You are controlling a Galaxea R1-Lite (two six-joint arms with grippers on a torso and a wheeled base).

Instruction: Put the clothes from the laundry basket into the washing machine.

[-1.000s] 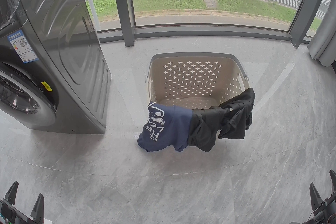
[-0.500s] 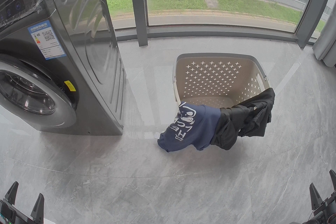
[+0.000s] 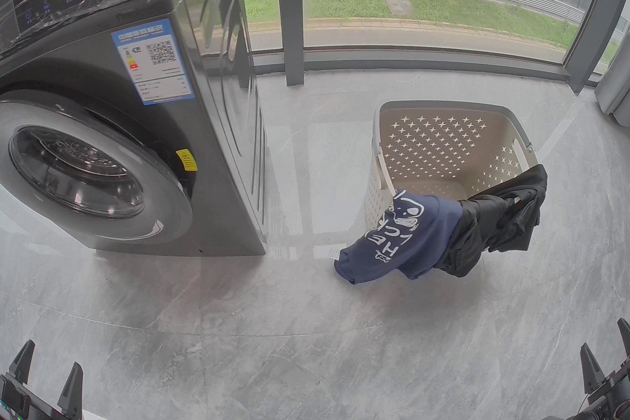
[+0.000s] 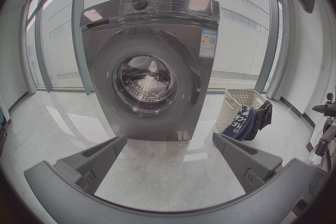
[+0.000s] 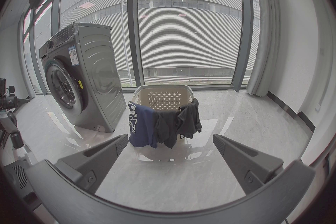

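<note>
Nearest us, our left gripper (image 3: pixel 47 367) and right gripper (image 3: pixel 604 344) sit with fingers spread, holding nothing. Beyond them, a navy blue printed T-shirt (image 3: pixel 407 237) and a black crumpled garment (image 3: pixel 502 219) drape over the near rim of the beige star-perforated plastic laundry basket (image 3: pixel 453 107). We judge both light, limp and slippery in loose layers, so we would pinch a bunched fold at the rim. To the left stands the dark grey front-loading washing machine (image 3: pixel 220 113), its round glass door (image 3: pixel 82 173) shut.

Clothes (image 3: pixel 413 234) drape over basket (image 3: pixel 453 106), right of washing machine (image 3: pixel 79 172).
</note>
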